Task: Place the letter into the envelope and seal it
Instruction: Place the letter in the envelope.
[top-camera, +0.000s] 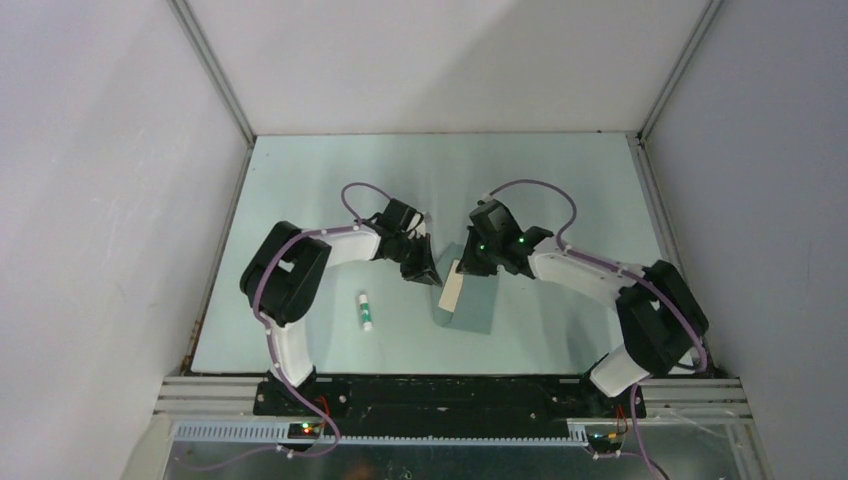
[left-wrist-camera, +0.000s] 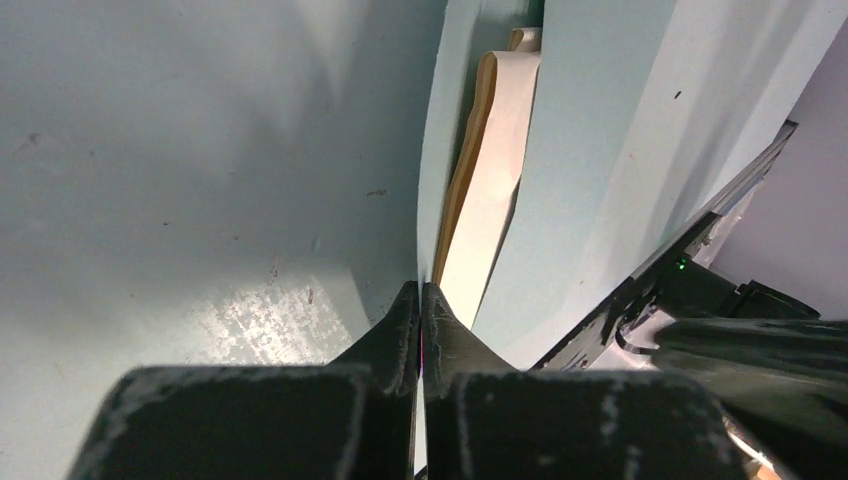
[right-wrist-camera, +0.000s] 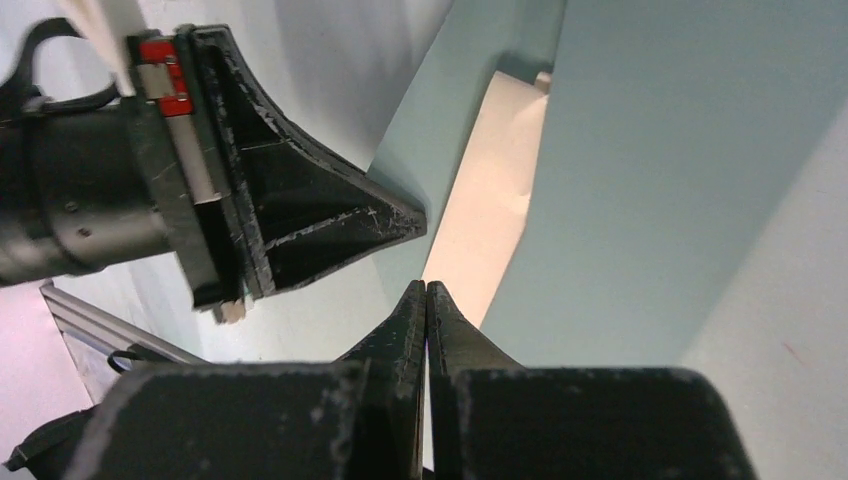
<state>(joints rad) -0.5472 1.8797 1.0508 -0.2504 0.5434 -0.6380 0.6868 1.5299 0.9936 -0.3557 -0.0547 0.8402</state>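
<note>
Our left claw (left-wrist-camera: 420, 296) is pinched flat on a thin edge of the envelope (right-wrist-camera: 660, 170), which we judge keeps its mouth apart so the letter (right-wrist-camera: 490, 215) can slide in. Our right claw (right-wrist-camera: 427, 292) is closed above the letter's far part, and the sheet seems partly between the two teal walls. The glue stick (top-camera: 365, 312) lies well apart on the table (top-camera: 310, 180). The two claws sit close together and could crowd each other.

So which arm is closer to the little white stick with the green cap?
Left. The left fingers are just right of the stick and slightly farther back. The right fingers are farther right, beyond the left ones, by the letter.
</note>
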